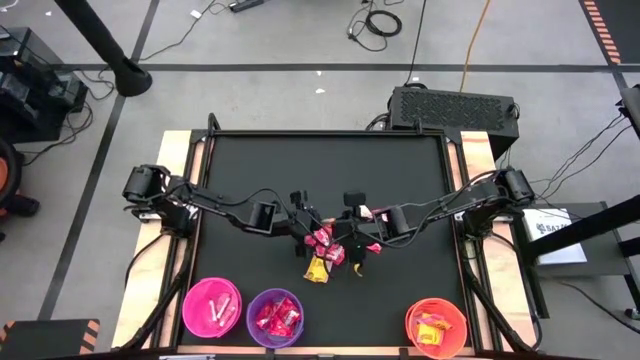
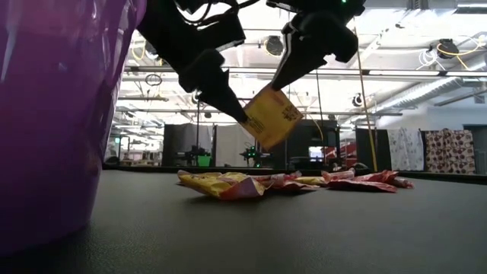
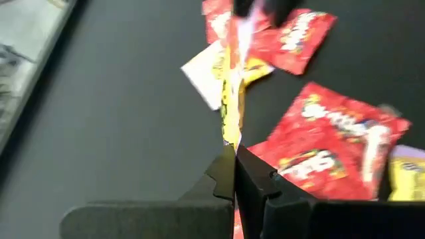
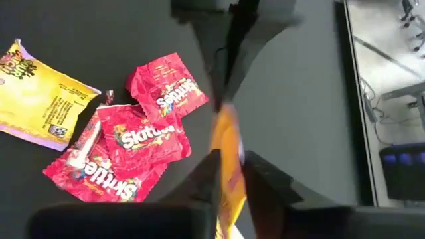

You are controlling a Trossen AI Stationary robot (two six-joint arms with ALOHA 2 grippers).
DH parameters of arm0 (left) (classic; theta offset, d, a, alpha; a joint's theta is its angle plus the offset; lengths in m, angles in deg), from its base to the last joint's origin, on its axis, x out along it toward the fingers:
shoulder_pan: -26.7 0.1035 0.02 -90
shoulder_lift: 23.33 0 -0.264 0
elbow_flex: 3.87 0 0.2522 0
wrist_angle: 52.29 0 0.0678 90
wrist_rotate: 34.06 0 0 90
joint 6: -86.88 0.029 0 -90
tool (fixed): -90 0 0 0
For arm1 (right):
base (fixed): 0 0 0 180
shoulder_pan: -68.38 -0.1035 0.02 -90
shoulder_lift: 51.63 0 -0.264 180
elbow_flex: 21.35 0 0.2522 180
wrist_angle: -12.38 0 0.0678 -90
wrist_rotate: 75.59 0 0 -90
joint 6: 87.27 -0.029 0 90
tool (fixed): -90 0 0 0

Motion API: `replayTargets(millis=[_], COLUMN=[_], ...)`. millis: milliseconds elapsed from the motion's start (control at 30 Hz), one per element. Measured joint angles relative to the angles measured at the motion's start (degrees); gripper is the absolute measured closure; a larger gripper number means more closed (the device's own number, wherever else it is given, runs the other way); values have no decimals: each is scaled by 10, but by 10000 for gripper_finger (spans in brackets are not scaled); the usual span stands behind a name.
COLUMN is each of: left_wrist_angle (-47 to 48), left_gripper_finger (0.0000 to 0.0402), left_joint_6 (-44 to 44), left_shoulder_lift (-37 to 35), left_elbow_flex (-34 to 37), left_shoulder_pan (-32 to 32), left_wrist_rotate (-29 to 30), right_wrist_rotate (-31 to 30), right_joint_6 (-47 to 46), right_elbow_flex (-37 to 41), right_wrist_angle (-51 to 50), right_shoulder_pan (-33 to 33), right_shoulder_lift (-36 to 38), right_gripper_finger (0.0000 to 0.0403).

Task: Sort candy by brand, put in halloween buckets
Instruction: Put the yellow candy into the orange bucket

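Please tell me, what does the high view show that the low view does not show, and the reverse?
Only the high view shows all three buckets: the pink bucket, the purple bucket and the orange bucket, each with candy inside.

Only the low view shows the yellow packet lifted clear above the table, pinched between the left gripper and the right gripper.

Both show the loose candy pile on the table and the two grippers meeting above it.
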Motion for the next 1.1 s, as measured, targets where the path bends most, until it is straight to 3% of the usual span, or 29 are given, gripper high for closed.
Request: replayTargets(millis=[267,367,433,567,733,833,1100], left_wrist_angle=[51,64,69,64,79,90,76], left_gripper_finger=[400,400,401,401,401,401,401], left_joint_6=[15,37,75,139,132,130,133], left_shoulder_lift=[-42,-63,-79,-111,-148,-160,-161], left_elbow_flex=[1,1,1,1,1,0,0], left_shoulder_pan=[-3,-14,-30,-59,-67,-71,-74], left_wrist_rotate=[56,74,75,69,62,58,55], right_wrist_rotate=[-14,-17,-21,-16,11,30,40], right_joint_6=[-75,-115,-117,-45,31,38,23], right_elbow_flex=[1,4,25,114,187,190,191], right_wrist_angle=[-44,-79,-46,171,444,496,515], right_shoulder_pan=[-16,-29,-33,-33,-33,-30,-15], right_shoulder_lift=[46,71,88,115,123,115,99], right_gripper_finger=[210,177,164,157,164,170,209])
